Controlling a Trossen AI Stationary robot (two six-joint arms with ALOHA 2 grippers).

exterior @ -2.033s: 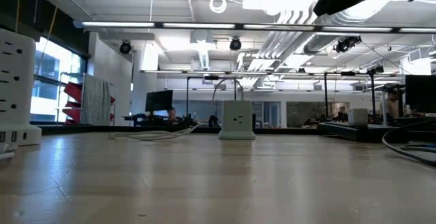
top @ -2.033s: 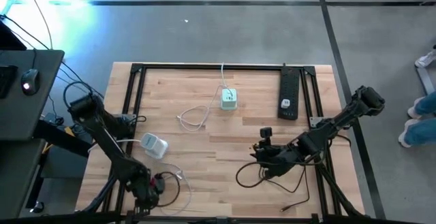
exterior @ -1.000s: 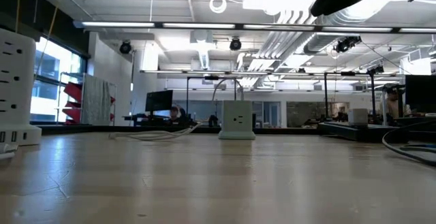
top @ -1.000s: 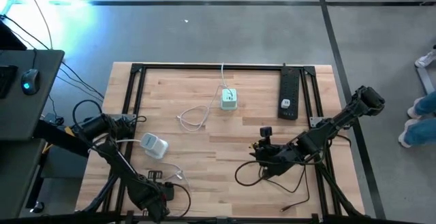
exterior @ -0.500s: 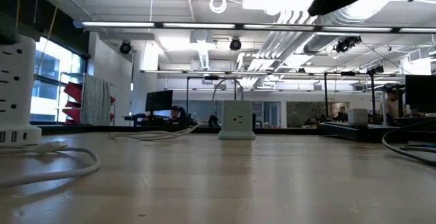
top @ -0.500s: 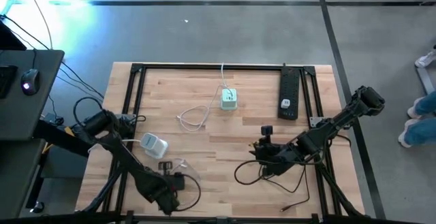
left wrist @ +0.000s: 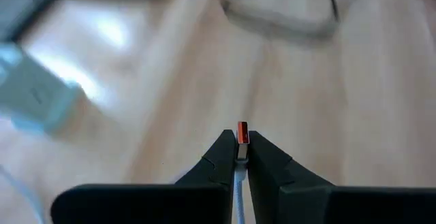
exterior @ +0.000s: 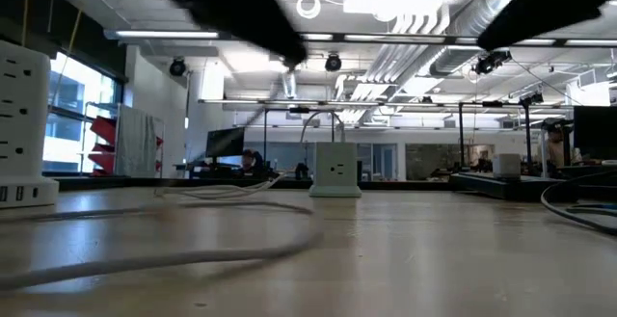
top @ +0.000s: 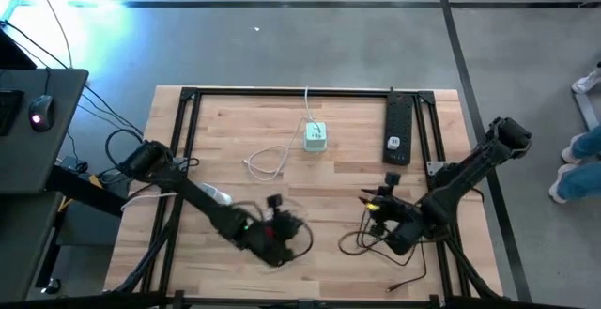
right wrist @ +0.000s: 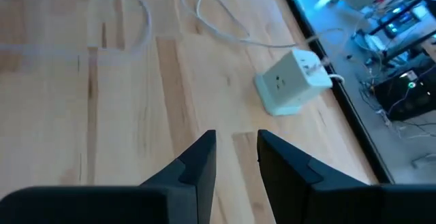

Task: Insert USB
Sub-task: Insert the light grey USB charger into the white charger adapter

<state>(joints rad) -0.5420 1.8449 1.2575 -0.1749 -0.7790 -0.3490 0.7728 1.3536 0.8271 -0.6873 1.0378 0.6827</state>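
Between the left jaws, pinched tight, the USB plug [left wrist: 242,134] points straight forward along the fingers [left wrist: 219,157]; right jaws part-open, empty.

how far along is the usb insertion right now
Done: the left gripper is shut on the USB plug, whose orange tip pokes out between its fingers, white cable trailing. In hand: it carries the plug over the table's middle. Left: the plug is in no socket yet; the white power cube sits apart. The right gripper hangs open, empty.
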